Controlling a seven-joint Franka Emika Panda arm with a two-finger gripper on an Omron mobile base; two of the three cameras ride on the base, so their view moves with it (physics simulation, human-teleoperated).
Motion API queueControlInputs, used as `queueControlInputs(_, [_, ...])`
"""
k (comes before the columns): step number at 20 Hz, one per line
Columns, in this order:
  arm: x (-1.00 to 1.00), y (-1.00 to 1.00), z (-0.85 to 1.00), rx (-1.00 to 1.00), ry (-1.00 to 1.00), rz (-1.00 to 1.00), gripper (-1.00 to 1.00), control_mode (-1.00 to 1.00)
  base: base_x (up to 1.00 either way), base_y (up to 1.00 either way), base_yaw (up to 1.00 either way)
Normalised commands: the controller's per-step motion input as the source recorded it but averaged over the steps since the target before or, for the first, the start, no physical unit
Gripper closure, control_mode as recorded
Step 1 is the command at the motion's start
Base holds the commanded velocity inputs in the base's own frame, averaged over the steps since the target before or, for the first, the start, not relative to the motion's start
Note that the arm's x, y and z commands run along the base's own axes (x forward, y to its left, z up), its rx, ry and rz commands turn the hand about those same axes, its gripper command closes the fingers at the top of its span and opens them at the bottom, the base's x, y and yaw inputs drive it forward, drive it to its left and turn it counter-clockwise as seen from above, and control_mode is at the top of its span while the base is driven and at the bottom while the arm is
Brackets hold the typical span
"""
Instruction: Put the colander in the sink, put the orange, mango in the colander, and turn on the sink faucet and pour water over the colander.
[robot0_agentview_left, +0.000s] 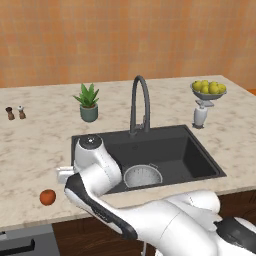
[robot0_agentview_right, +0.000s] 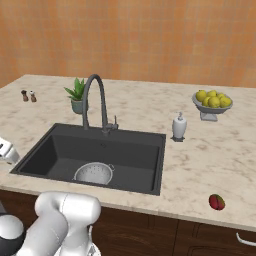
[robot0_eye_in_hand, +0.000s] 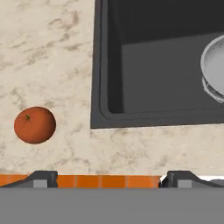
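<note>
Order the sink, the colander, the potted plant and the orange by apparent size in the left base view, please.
1. sink
2. colander and potted plant: these look similar; the plant stands farther away, so unsure.
3. orange

The orange lies on the counter beside the sink.

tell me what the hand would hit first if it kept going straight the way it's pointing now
Probably bare counter. The open hand looks down at the strip beside the sink rim. The orange lies off to one side and the colander sits in the basin, both outside that line, though depth is unclear.
</note>
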Motion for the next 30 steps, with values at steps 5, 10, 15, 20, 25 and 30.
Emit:
queueControlInputs(5, [-0.02,0.93,0.00,0.00,0.05,0.07,-1.00,-1.00,0.00,0.00,0.00])
queueControlInputs(10, [-0.01,0.61,-0.11,-0.02,0.02,0.01,-1.00,-1.00,0.00,0.00,0.00])
queueControlInputs(15, [0.00,0.45,-0.27,-0.06,0.00,0.00,-1.00,-1.00,0.00,0.00,0.00])
queueControlInputs(20, [0.04,0.25,-0.31,-0.08,0.00,0.00,-1.00,-1.00,0.00,0.00,0.00])
queueControlInputs(25, [0.21,0.01,-0.18,-0.05,0.01,0.00,-1.00,-1.00,0.00,0.00,0.00])
queueControlInputs(30, [0.25,0.00,-0.18,-0.02,0.05,0.00,-1.00,-1.00,0.00,0.00,0.00])
